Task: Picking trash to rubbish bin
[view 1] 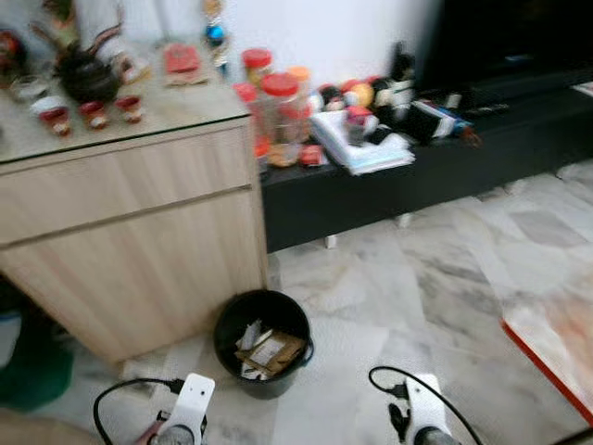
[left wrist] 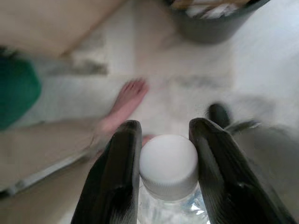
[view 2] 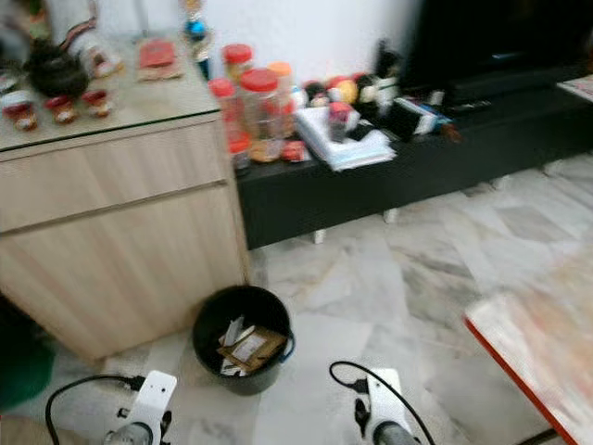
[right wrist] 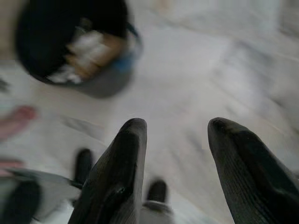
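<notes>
A black rubbish bin [view 1: 262,341] stands on the marble floor beside a wooden cabinet, holding cardboard and paper scraps [view 1: 269,353]. My left gripper [left wrist: 164,140] is shut on a clear plastic bottle with a white cap [left wrist: 168,166], held low over the floor near the bin [left wrist: 216,18]. Both wrists show at the bottom edge of the eye views, the left wrist [view 1: 185,413] just left of the bin, the right wrist [view 1: 422,413] to its right. My right gripper [right wrist: 177,128] is open with nothing between its fingers, the bin [right wrist: 74,44] ahead of it.
The wooden cabinet [view 1: 130,232] with cups and a teapot on top stands behind the bin. A low black TV bench [view 1: 417,158] with jars and clutter runs along the wall. A person's bare foot [left wrist: 124,105] is on the floor. A red-edged table stands at right.
</notes>
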Robot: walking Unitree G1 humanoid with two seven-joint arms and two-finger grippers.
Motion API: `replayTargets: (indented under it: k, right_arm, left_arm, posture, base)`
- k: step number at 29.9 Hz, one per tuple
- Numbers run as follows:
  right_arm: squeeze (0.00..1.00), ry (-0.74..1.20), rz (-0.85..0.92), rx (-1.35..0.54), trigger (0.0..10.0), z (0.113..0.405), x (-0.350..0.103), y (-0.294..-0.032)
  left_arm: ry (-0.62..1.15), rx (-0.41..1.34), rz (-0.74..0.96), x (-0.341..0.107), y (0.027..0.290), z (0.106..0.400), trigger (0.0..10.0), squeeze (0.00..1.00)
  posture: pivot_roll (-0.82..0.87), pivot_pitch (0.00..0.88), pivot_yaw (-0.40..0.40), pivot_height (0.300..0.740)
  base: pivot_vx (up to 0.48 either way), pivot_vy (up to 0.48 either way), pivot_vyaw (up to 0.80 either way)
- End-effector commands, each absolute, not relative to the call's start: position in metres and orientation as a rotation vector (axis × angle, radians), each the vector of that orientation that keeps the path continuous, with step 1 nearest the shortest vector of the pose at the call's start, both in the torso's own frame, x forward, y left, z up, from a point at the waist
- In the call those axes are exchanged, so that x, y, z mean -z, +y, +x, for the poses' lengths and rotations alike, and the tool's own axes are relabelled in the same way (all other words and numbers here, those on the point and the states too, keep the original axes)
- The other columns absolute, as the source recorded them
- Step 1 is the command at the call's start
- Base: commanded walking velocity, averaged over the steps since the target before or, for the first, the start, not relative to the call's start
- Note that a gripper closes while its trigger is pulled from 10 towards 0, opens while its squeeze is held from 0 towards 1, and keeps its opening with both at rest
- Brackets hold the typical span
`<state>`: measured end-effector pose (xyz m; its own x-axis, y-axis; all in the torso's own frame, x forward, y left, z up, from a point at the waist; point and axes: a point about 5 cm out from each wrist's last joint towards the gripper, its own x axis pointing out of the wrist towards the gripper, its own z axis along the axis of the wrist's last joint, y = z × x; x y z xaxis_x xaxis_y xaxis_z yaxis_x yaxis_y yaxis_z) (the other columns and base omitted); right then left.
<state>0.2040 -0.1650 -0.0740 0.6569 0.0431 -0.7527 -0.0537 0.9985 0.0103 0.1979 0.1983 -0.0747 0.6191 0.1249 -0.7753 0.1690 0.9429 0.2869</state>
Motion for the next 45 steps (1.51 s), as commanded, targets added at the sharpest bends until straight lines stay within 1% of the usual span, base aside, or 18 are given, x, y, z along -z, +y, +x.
replayTargets:
  k: [1, 4, 31, 36, 39, 40, 42, 45]
  right_arm:
    - [0.0, 0.878, -0.028, -0.031, 10.0, 0.197, 0.077, -0.176]
    - [0.0, 0.878, -0.028, -0.032, 10.0, 0.197, 0.077, -0.176]
    - [0.0, 0.866, -0.012, -0.018, 10.0, 0.199, 0.076, -0.177]
    - [0.0, 0.836, -0.011, -0.039, 10.0, 0.207, 0.071, -0.175]
    - [0.0, 0.79, -0.007, -0.068, 10.0, 0.221, 0.063, -0.171]
    - [0.0, 0.79, -0.007, -0.068, 10.0, 0.221, 0.063, -0.171]
    - [0.0, 0.76, -0.01, -0.108, 10.0, 0.231, 0.057, -0.166]
    - [0.0, 0.746, -0.013, -0.129, 10.0, 0.236, 0.054, -0.164]
  left_arm:
    - [0.9, 0.032, 0.348, 0.074, 0.194, 0.201, 10.0, 0.0]
    - [0.899, 0.032, 0.348, 0.074, 0.194, 0.201, 10.0, 0.0]
    - [0.887, 0.038, 0.354, 0.072, 0.193, 0.204, 10.0, 0.0]
    - [0.857, 0.034, 0.355, 0.068, 0.192, 0.211, 10.0, 0.0]
    - [0.818, 0.033, 0.354, 0.062, 0.19, 0.221, 10.0, 0.0]
    - [0.818, 0.033, 0.354, 0.062, 0.19, 0.221, 10.0, 0.0]
    - [0.777, 0.026, 0.357, 0.055, 0.189, 0.232, 10.0, 0.0]
    - [0.752, 0.019, 0.359, 0.051, 0.189, 0.238, 10.0, 0.0]
  posture:
    - [0.05, 0.037, 0.018, 0.74]
    - [0.05, 0.033, 0.019, 0.74]
    - [0.05, 0.027, 0.019, 0.74]
    - [0.05, 0.035, 0.017, 0.74]
    - [0.05, 0.046, 0.012, 0.74]
    - [0.05, 0.046, 0.012, 0.74]
    - [0.05, 0.052, 0.01, 0.74]
    - [0.05, 0.052, 0.01, 0.74]
  base:
    - [0.326, 0.0, 0.49]
    - [0.322, 0.0, 0.42]
    - [0.323, 0.0, 0.0]
    - [0.322, 0.0, 0.0]
    - [0.322, 0.0, 0.0]
    - [0.322, 0.0, 0.0]
    - [0.306, 0.0, 0.0]
    - [0.285, 0.0, 0.0]
